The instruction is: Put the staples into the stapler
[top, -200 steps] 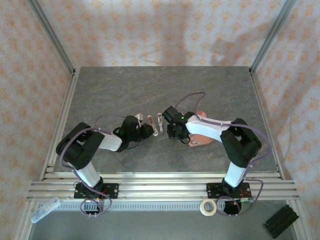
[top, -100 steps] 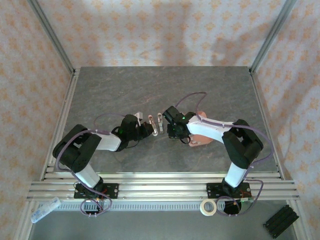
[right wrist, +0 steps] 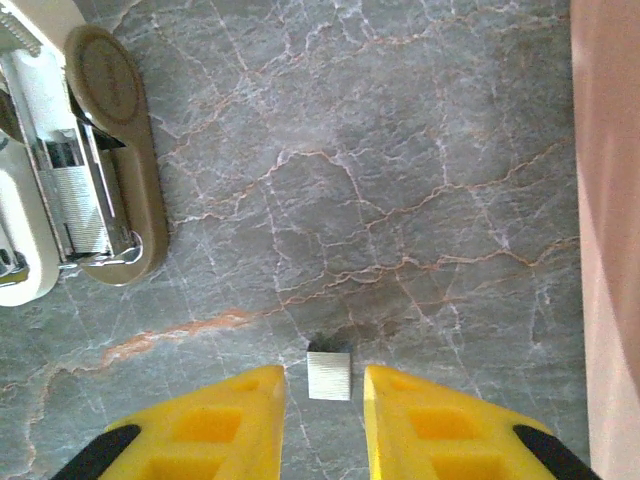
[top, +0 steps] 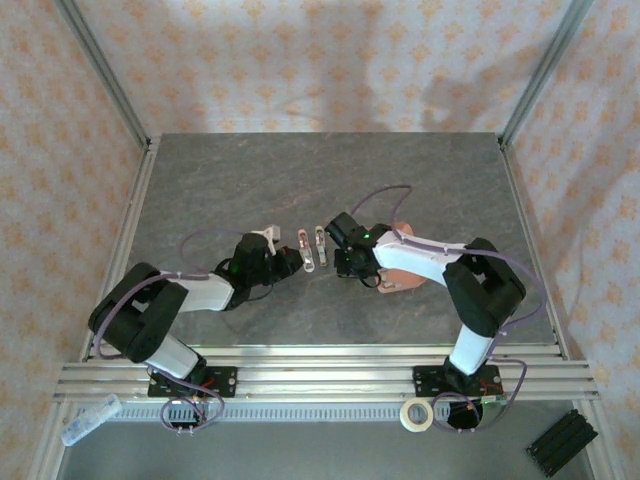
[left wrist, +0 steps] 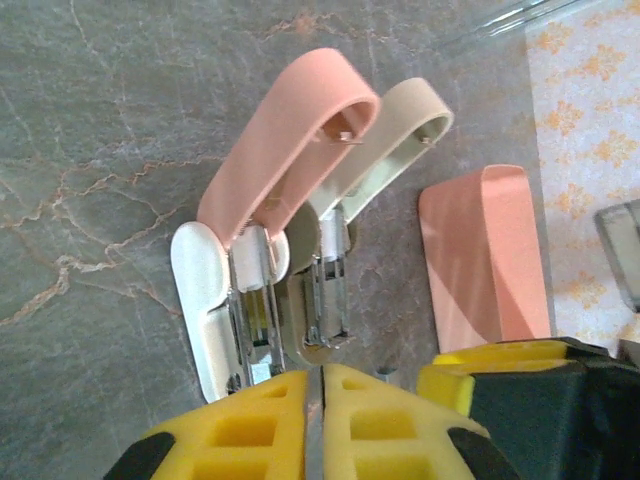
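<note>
- While the right gripper (right wrist: 324, 392) hangs low over the table (right wrist: 420, 150) with its yellow fingers parted, one small staple strip (right wrist: 329, 375) lies flat on the stone between the tips, touching neither.
- That strip looks feather-light and stiff, but I'd guess brittle: glued staples tend to break apart if bent or squeezed hard.
- Being thin and smooth on a hard top, it will likely skate away. A gentle pinch across its two opposite edges, kept level, seems safest.
- The beige stapler (right wrist: 110, 150) sits near, up and to the left in the wrist view, its lid raised and its channel open.
- The left gripper (left wrist: 321, 385) has its fingers pressed together just short of that stapler and the pink-lidded stapler (left wrist: 285, 150). I cannot tell whether anything is pinched between them.
- A salmon tray (left wrist: 485, 250) lies just beside the staplers.
</note>
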Motion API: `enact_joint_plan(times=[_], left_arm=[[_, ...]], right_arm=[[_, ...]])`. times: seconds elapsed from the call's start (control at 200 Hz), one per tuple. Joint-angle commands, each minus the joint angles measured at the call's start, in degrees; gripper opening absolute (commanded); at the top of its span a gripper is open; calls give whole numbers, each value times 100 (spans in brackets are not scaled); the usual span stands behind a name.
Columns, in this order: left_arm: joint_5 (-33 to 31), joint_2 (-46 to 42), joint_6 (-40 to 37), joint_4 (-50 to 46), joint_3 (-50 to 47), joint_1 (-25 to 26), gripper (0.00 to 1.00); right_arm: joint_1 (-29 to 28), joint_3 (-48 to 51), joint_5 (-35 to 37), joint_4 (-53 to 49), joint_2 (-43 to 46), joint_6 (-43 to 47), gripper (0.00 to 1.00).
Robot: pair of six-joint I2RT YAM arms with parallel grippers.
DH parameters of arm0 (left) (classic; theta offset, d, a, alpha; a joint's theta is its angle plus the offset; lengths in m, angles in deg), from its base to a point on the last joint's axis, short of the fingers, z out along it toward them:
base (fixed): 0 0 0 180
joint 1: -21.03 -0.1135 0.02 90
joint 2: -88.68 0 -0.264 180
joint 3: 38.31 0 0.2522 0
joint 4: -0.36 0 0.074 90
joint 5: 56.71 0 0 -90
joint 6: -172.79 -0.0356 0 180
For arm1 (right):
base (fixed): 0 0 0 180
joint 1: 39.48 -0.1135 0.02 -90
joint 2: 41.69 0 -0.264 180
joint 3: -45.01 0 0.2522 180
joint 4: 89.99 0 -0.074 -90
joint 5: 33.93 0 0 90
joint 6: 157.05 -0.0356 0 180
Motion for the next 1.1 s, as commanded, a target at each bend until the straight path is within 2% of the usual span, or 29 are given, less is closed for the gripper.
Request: enact_joint_plan(times=[0.0, 0.245, 0.435, 0.661, 0.836, 0.981, 1.096], left_arm=[[-241, -352, -357, -484, -47, 49, 15], [-564, -588, -550, -1072, -37, 21, 23], [-600, -563, -606, -1100, -34, 9, 24], [-540, -366, -588, -972, 70, -20, 30], [-544, -216, -750, -980, 326, -108, 44], [-356, -2, -1349, -1482, 858, -373, 56], [-147, 217, -1733, -1669, 1159, -584, 60]], right_arm=[[27, -281, 40, -268, -177, -72, 27], [26, -519, 113, -609, -512, -106, 28], [26, -610, 23, -664, -664, -79, 28], [26, -665, 33, -783, -718, -84, 28], [26, -643, 106, -677, -546, -59, 29], [26, -488, 260, -443, -165, 25, 34], [26, -337, 348, -245, 148, 122, 37]])
